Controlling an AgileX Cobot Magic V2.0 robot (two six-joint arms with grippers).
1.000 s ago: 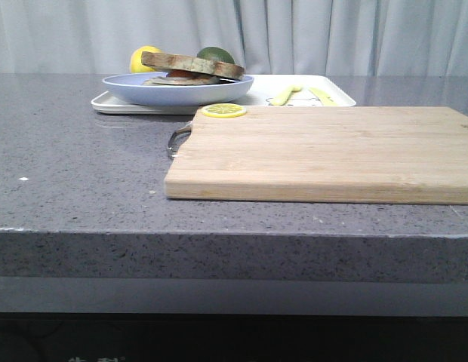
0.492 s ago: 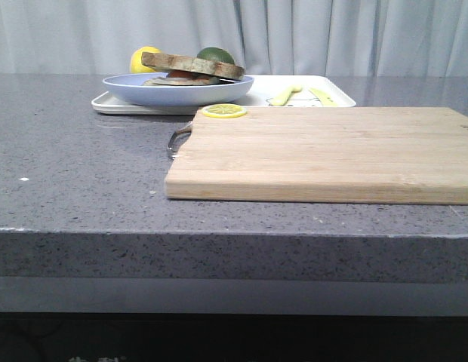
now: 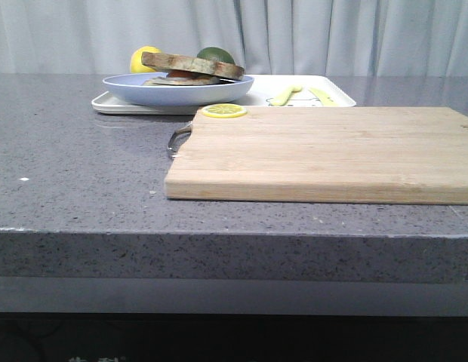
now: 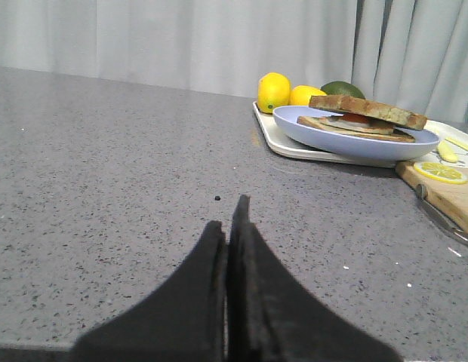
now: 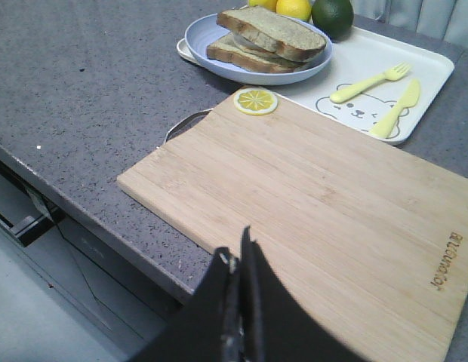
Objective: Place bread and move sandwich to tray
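The sandwich lies on a pale-blue plate, and the plate stands on the left end of the white tray at the back of the counter. A thick speckled bread slice is its top layer; it also shows in the left wrist view. The plate and tray show there too, as do the plate and tray in the right wrist view. My left gripper is shut and empty low over bare counter. My right gripper is shut and empty over the cutting board's near edge. Neither gripper shows in the front view.
A pale wooden cutting board with a lemon slice lies in front of the tray. A yellow fork and knife lie on the tray. Lemons and an avocado sit behind the plate. The counter's front edge is near.
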